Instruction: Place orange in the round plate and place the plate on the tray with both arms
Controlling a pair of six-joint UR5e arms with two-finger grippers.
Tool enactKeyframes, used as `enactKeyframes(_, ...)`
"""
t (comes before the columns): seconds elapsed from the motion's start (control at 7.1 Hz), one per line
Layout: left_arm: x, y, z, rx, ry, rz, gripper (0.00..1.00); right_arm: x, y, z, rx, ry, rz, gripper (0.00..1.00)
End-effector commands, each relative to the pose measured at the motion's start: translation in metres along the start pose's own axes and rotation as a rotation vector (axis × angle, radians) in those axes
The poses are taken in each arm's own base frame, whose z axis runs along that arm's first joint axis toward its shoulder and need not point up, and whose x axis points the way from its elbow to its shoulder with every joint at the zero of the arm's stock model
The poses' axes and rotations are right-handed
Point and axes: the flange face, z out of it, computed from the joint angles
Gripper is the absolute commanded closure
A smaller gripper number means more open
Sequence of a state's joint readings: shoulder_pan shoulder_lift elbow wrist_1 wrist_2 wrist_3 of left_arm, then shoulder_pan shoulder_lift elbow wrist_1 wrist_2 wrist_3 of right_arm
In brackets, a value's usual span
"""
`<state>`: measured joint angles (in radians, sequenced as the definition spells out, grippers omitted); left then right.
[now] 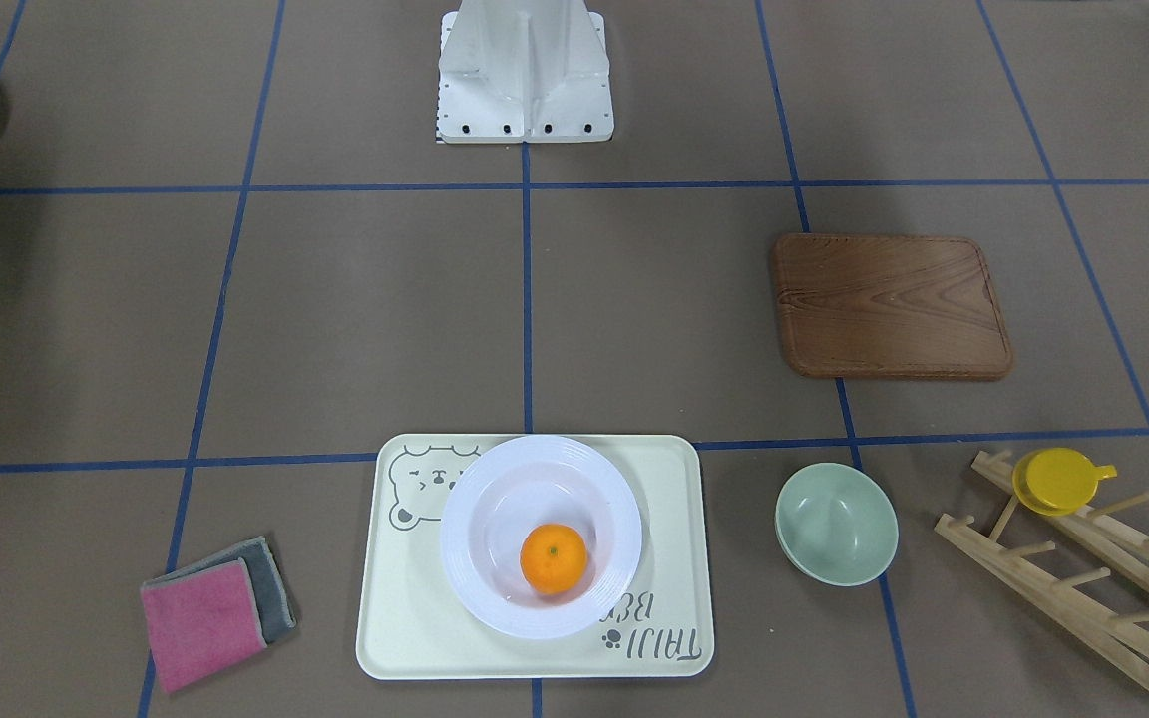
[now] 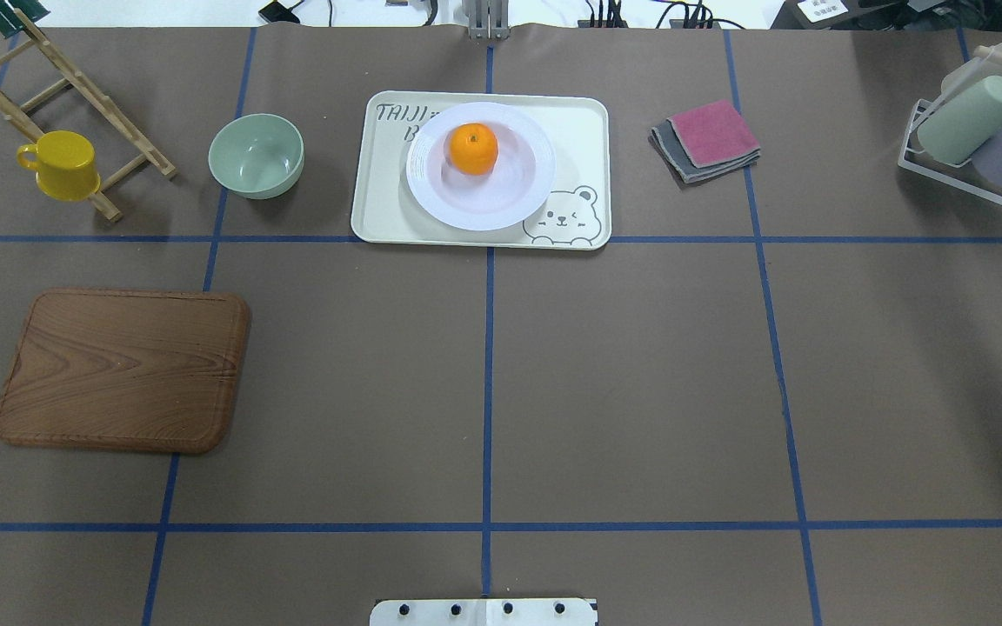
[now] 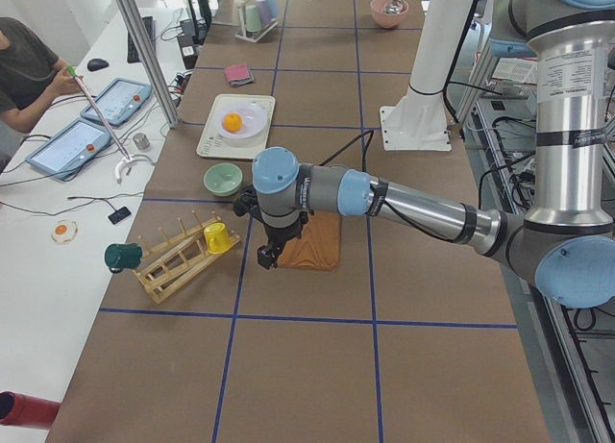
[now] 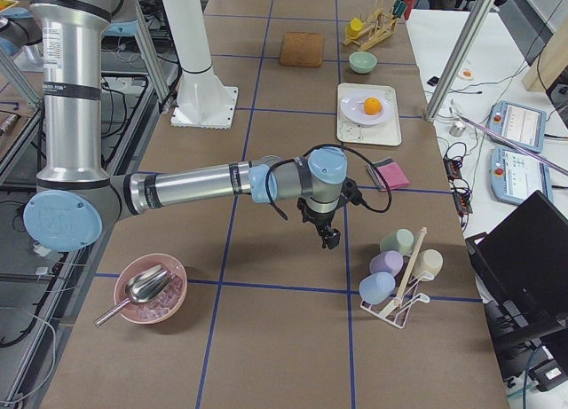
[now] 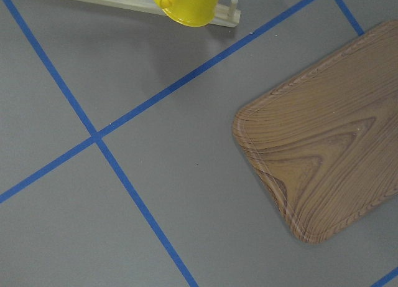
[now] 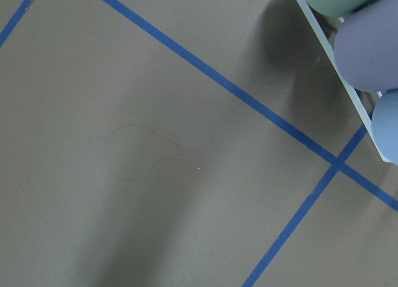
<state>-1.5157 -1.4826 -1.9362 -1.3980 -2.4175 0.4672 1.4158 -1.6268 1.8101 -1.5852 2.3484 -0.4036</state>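
The orange sits in the well of the round plate, toward 12 o'clock in the overhead view. The plate rests flat on the tray, covering part of its lettering. The left arm reaches level across the table with its wrist bent down, so the left gripper hangs fingers-down over bare paper beside the wooden board, well apart from the tray. The right arm is stretched out the same way, and the right gripper points down over bare paper near the cup rack. Both grippers show only in the side views, and their jaws stand wide open. A green bowl lies at 9 o'clock of the tray, folded cloths at 3 o'clock and the board at 8 o'clock. A yellow cup hangs on a wooden peg rack beyond the bowl. Brown paper crossed by blue tape lines covers the table.
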Motion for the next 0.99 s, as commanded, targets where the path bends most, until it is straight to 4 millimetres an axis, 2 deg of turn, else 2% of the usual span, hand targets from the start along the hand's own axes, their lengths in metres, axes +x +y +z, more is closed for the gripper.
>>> enactKeyframes(0.0,0.0024,-0.0023,-0.0025,0.007,0.000,0.006,0.00,-0.0081,0.0020,-0.0071,0.010,0.007,-0.011,0.00)
enactKeyframes(0.14,0.0022,-0.0022,-0.0025,0.005,-0.003,0.006,0.00,-0.0039,0.0083,-0.0019,-0.006,0.014,0.000,0.00)
enactKeyframes(0.85,0.0025,-0.0024,-0.0030,0.006,-0.004,0.009,0.00,-0.0132,0.0074,-0.0095,0.017,-0.003,-0.012,0.00)
